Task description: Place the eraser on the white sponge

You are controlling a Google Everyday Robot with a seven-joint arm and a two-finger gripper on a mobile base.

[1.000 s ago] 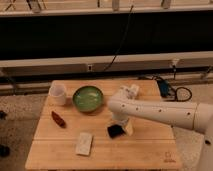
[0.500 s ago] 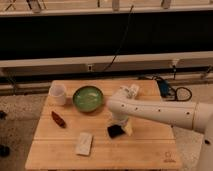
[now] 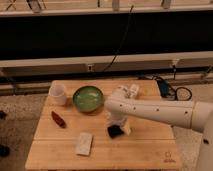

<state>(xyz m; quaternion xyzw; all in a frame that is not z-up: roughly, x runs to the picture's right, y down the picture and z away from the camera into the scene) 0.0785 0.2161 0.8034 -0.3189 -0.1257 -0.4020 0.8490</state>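
Note:
The eraser point(image 3: 115, 131) is a small black block lying on the wooden table point(image 3: 145, 150), right of centre. My gripper point(image 3: 119, 125) reaches down from the white arm point(image 3: 160, 111) and sits right over the eraser, not touching it. The white sponge point(image 3: 84, 143) is a flat off-white pad lying on the table to the left of the eraser, nearer the front edge, with a gap of bare wood between them.
A green bowl point(image 3: 88, 98) stands at the back centre, a white cup point(image 3: 58, 93) at the back left, and a dark red elongated object point(image 3: 58, 119) at the left. A black cable and blue item point(image 3: 165, 89) lie beyond the table's right rear corner.

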